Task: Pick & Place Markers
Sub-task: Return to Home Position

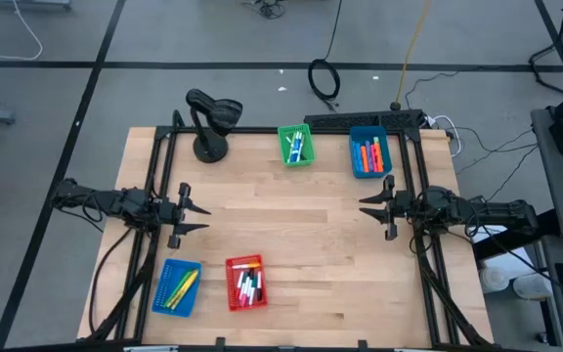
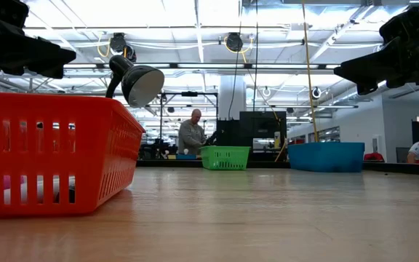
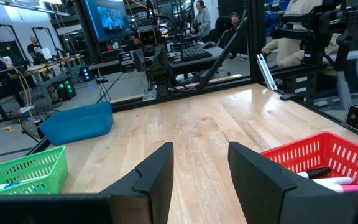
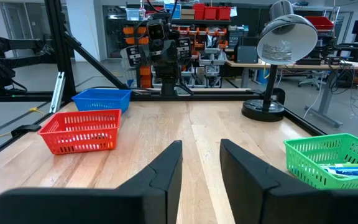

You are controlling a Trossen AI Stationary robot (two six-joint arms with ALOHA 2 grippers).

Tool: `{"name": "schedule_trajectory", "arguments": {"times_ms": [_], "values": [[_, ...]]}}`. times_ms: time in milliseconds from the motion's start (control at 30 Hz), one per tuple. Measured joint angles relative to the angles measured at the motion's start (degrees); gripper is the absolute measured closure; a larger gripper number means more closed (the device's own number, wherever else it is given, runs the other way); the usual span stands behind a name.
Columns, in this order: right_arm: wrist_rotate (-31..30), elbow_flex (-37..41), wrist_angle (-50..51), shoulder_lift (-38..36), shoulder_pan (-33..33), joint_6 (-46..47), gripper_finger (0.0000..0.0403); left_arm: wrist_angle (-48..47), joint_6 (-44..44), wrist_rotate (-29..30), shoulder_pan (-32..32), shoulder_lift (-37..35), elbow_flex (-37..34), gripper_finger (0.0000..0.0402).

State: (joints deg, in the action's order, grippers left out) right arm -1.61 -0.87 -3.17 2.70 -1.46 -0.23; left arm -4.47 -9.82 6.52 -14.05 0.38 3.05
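The markers lie sorted in four small baskets on the wooden table: a green basket (image 1: 296,145) and a blue one (image 1: 368,152) at the far side, another blue one (image 1: 177,286) and a red one (image 1: 245,283) at the near side. My left gripper (image 1: 199,214) hovers open at the table's left edge, pointing level toward the right. My right gripper (image 1: 367,206) hovers open at the right edge, pointing level toward the left. Both are above the tabletop with nothing between their fingers (image 3: 201,171) (image 4: 201,163).
A black desk lamp (image 1: 210,122) stands at the far left of the table. The middle of the wooden tabletop (image 1: 291,220) lies bare between the two grippers. A person (image 2: 191,135) is in the room beyond the far edge.
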Motion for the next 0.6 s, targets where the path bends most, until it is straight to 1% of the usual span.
{"name": "schedule_trajectory", "arguments": {"times_ms": [600], "values": [[-0.02, 0.0, 0.01, -0.02, -0.01, 0.0, 0.0307, 0.02, 0.0, 0.02, 0.01, 0.0, 0.0, 0.0243]]}}
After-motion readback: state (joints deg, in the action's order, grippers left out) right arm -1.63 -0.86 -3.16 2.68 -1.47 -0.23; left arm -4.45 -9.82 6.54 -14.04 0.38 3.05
